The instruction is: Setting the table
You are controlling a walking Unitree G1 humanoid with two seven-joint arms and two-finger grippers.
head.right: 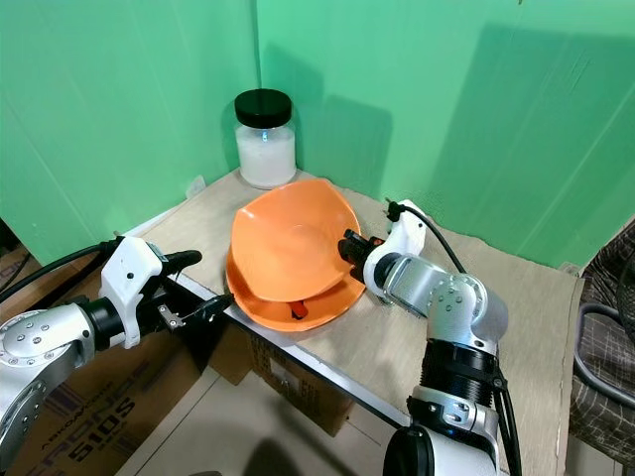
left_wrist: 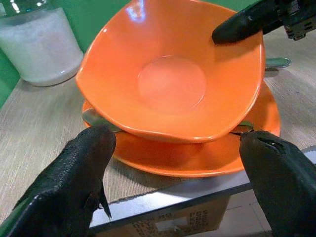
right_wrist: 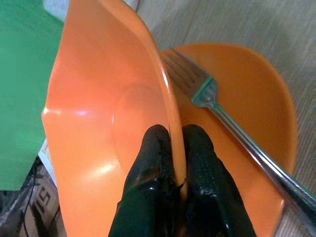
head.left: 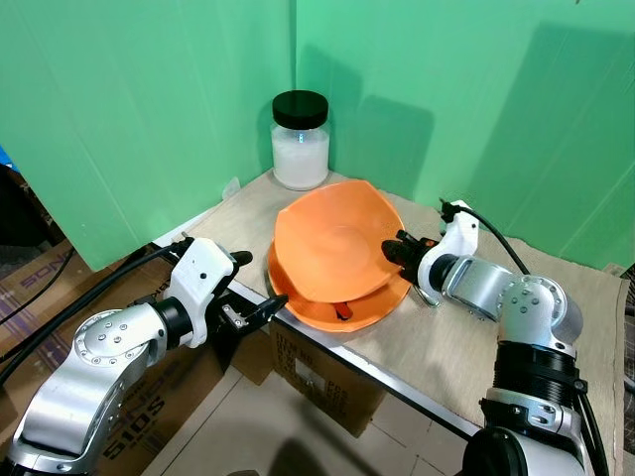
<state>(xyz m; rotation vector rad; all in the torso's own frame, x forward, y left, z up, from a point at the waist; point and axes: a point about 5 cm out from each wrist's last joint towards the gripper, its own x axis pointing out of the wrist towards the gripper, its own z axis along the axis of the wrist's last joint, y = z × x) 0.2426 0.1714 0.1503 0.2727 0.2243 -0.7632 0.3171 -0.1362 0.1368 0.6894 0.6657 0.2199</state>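
Fingers of the left gripper (head.left: 260,303) stand spread just off the table's (head.left: 556,288) near-left edge, aimed at an orange plate (head.left: 382,309) by that edge. Tilted on the plate, an orange bowl (head.left: 332,238) faces up and leftward, its right rim pinched by the right gripper (right_wrist: 177,148); a white-filled, black-lidded jar (head.left: 300,140) stands at the far corner. Under the bowl, the right wrist view reveals a fork (right_wrist: 217,106) on the plate, tines toward the jar.
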